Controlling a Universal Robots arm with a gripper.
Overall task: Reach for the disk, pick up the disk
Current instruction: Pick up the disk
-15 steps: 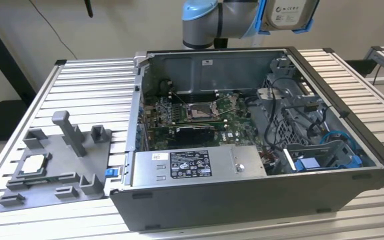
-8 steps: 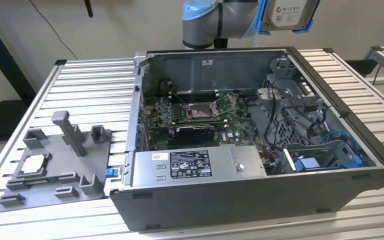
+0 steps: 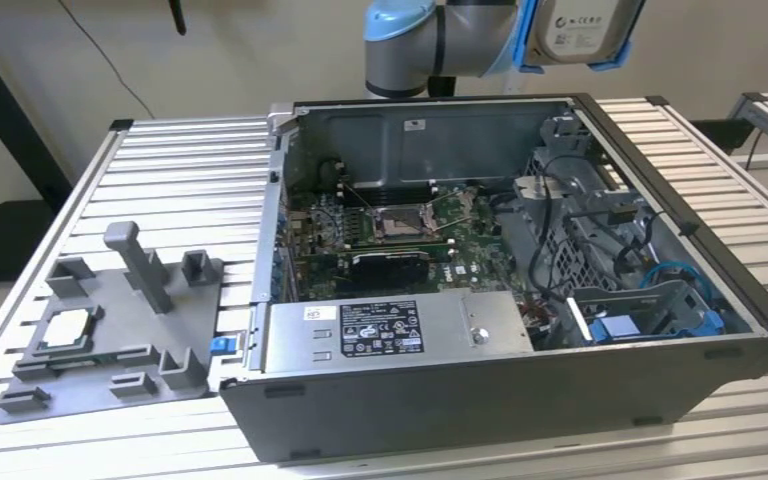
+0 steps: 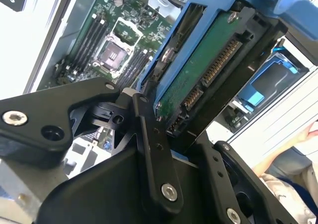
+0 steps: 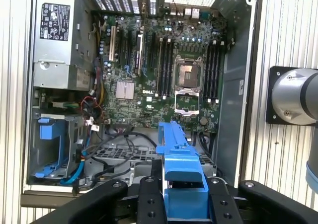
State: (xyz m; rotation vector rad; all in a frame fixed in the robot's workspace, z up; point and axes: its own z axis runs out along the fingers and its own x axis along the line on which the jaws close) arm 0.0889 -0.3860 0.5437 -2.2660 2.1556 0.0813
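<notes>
While the arm hangs high at the upper centre of the exterior view, the disk (image 3: pixel 574 32) is already in its grasp, lifted clear above the open computer case (image 3: pixel 491 400) on the slatted bench (image 3: pixel 157 160). It shows there as a silver-grey slab with a white label and bright blue edging, at the top edge of the frame, above the case's back wall.

In the second wrist view, the end effector (image 4: pixel 171 129) has its black fingers (image 4: pixel 149 134) clamped on the disk (image 4: pixel 208 70). The disk does not lie off to one side of the end effector. It sits between the fingers and runs straight out from them, its long axis in line with the fingers, reaching toward the upper right of that frame. Its green circuit side and connector row face the camera, with the blue frame along its edges.

In the first wrist view, the blue frame of the disk (image 5: pixel 179 169) stands at the lower centre of the frame, between the black fingers (image 5: pixel 149 204). Beyond it lies the motherboard (image 5: pixel 164 70), well apart from the disk. A blue bracket (image 5: pixel 49 134) sits inside the case at the left of that frame.

On the bench at the lower left of the exterior view, a grey fixture (image 3: pixel 117 330) stands beside the case.

As a judgement, the pick-up looks done: the disk touches nothing but the end effector.
</notes>
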